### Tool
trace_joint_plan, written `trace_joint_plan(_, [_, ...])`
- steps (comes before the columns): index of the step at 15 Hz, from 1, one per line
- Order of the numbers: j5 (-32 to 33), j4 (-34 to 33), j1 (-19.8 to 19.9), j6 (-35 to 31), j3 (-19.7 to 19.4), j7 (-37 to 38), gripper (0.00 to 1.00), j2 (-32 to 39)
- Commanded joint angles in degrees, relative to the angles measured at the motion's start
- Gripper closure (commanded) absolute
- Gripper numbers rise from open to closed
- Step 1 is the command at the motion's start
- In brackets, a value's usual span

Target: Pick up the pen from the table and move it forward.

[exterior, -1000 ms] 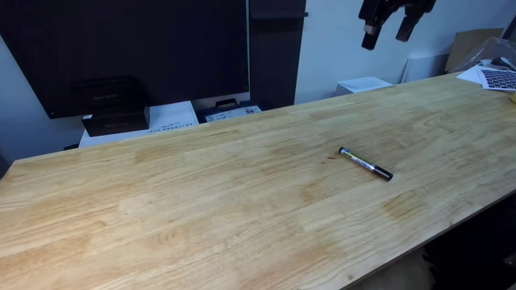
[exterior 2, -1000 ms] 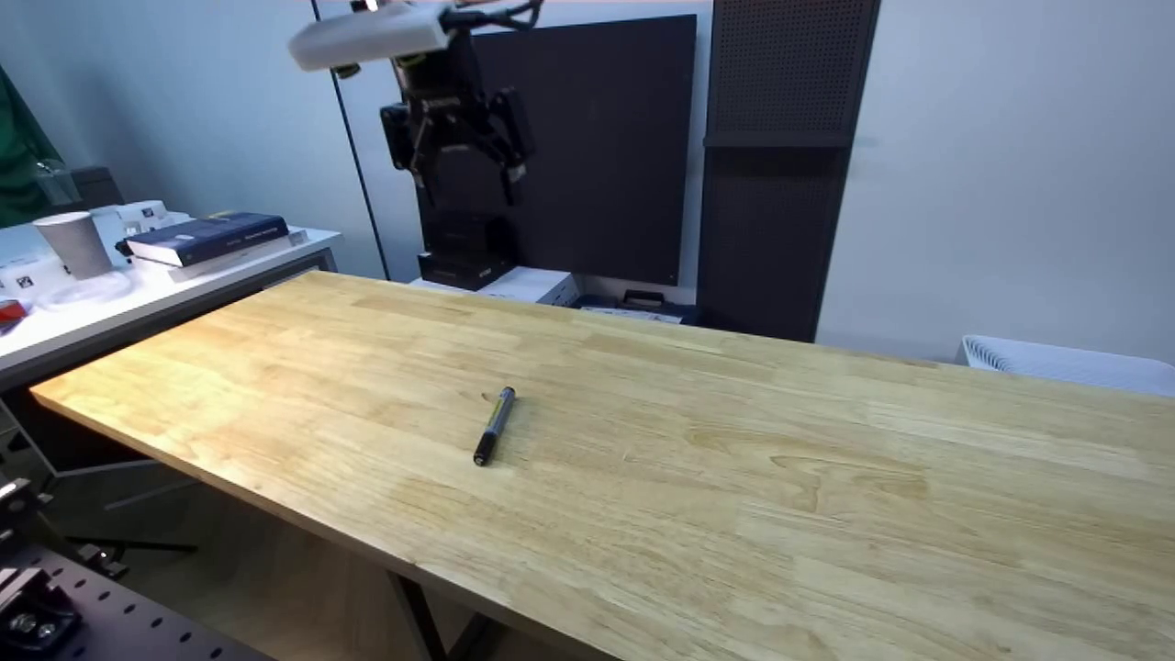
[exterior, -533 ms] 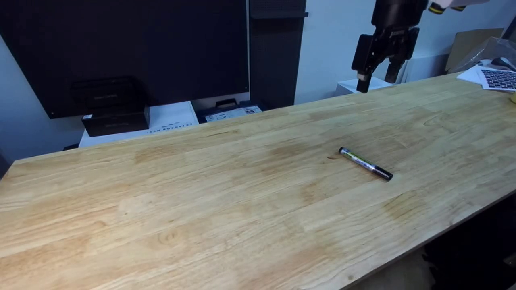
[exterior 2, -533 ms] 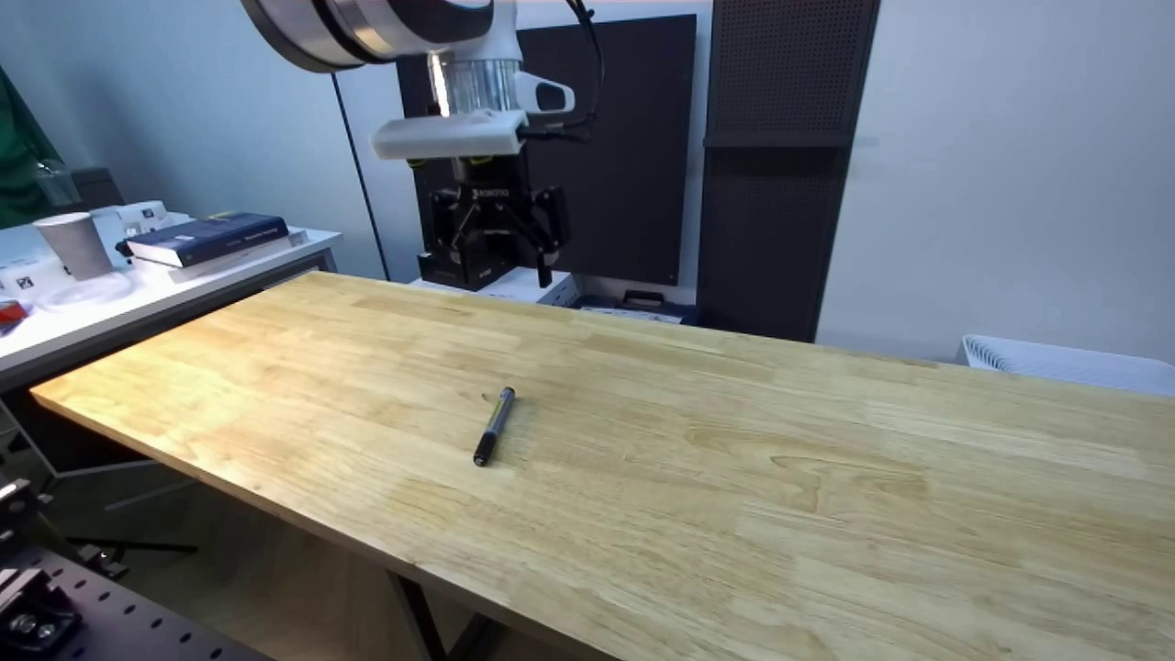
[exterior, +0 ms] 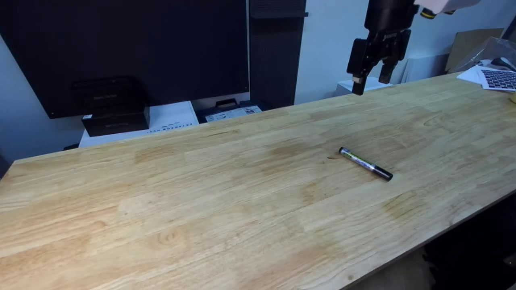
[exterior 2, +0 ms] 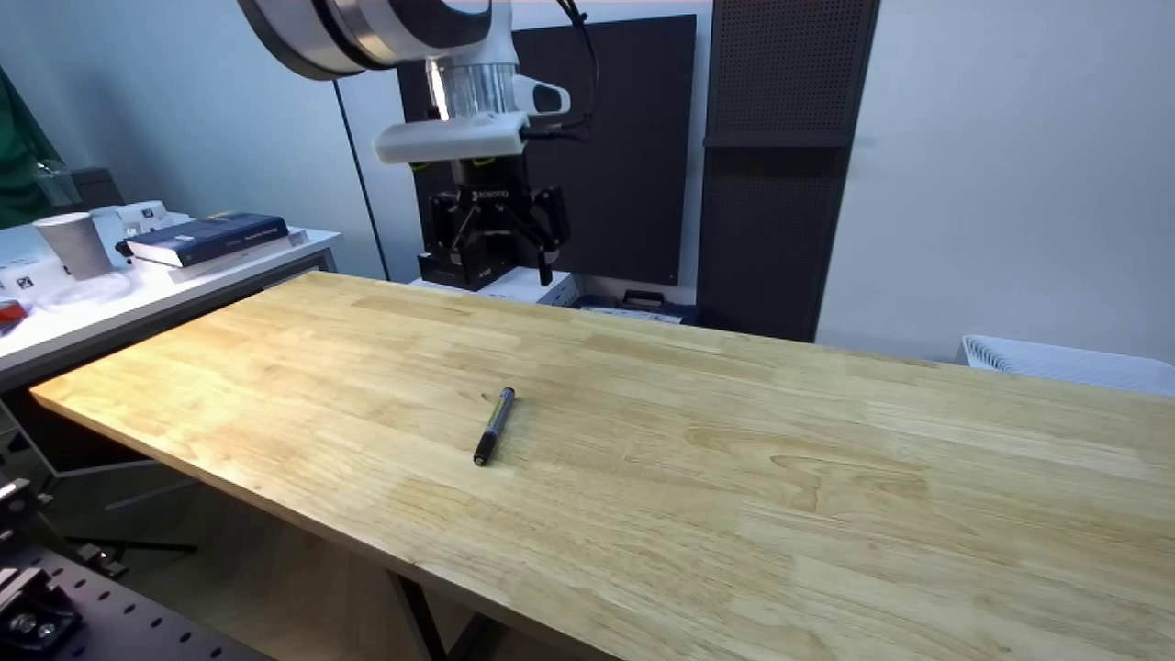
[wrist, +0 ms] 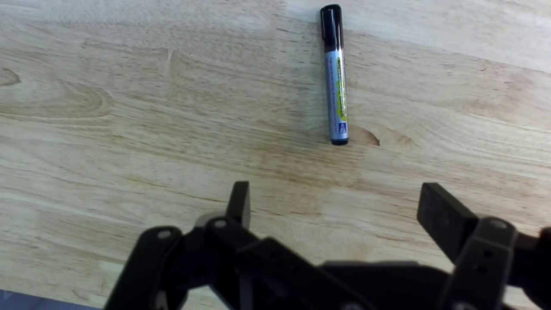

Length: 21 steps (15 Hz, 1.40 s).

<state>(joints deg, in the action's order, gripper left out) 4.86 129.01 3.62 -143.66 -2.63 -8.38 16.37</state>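
Note:
The pen is a slim marker with a black cap and a silvery-grey body with a yellow-green label. It lies on the light tan wooden table in both exterior views, pen [exterior: 365, 163] and table [exterior: 193, 209], pen [exterior 2: 496, 426] and table [exterior 2: 734, 496]. My gripper is open and empty, held well above the table, in both exterior views [exterior: 371, 83] [exterior 2: 508, 274]. In the wrist view, the pen [wrist: 335, 92] lies beyond the open fingertips [wrist: 333, 202], its dark end nearest them and its cap at the top. Nothing hides the pen.
A white side table [exterior 2: 317, 240] with a dark blue book [exterior 2: 209, 237] and a grey cup [exterior 2: 75, 244] stands beyond the table's left end. A black panel [exterior 2: 624, 156] stands behind. Papers and a keyboard-like sheet [exterior: 499, 79] lie at the table's far right.
My gripper has come down toward the table, mostly in the first half second, then shifted only slightly. It stays open. The pen has not moved.

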Motion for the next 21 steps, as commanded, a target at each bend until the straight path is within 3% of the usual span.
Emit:
trace_joint_plan(1, [3.09,2.96,-1.84,-5.53,-0.40,3.46,0.00,0.61])
trace_joint_plan(9, [2.73,9.45,-2.72,-15.62,0.50,2.58,0.00,5.65])
trace_joint_plan(14, [2.29,10.89,-2.27,-17.24,0.06,2.57,0.00,9.43])
trace_joint_plan(21, [0.57,7.61,-0.28,-15.85,0.56,1.27,0.00,14.66])
